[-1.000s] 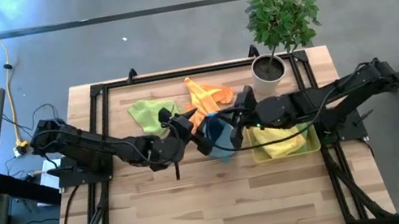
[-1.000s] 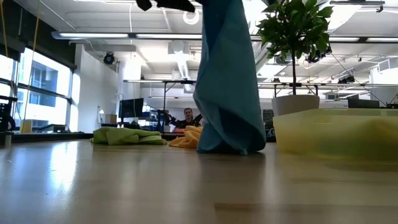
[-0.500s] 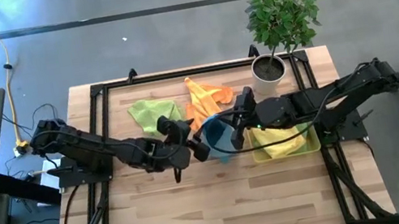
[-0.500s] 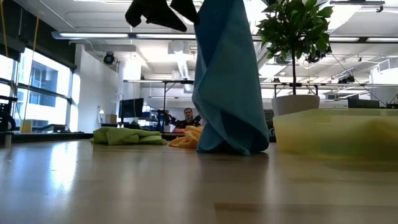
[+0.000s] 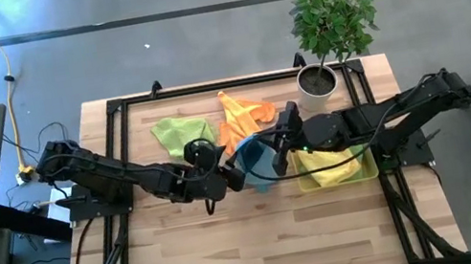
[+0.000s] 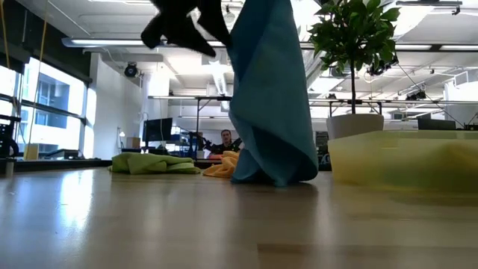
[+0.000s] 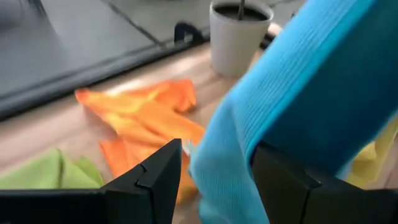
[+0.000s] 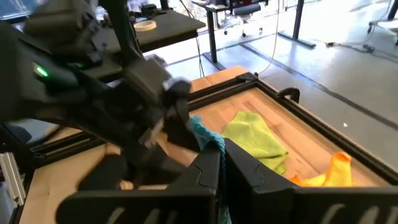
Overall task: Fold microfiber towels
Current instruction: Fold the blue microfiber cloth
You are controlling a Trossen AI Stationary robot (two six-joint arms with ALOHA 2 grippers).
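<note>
The left pincer (image 5: 228, 174) has drawn closer to the hanging teal blue microfiber towel (image 6: 270, 97), its fingers (image 7: 155, 180) partly open beside the cloth's edge. The right pincer (image 5: 269, 144) pinches the towel's top, holding it above the wooden surface (image 5: 265, 243), the lower end touching down near the crumpled orange towel (image 5: 240, 115).

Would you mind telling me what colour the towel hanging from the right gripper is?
Teal blue. The towel held by the right gripper shows best in the low view.

Overhead, table-level, 2 wrist cams
</note>
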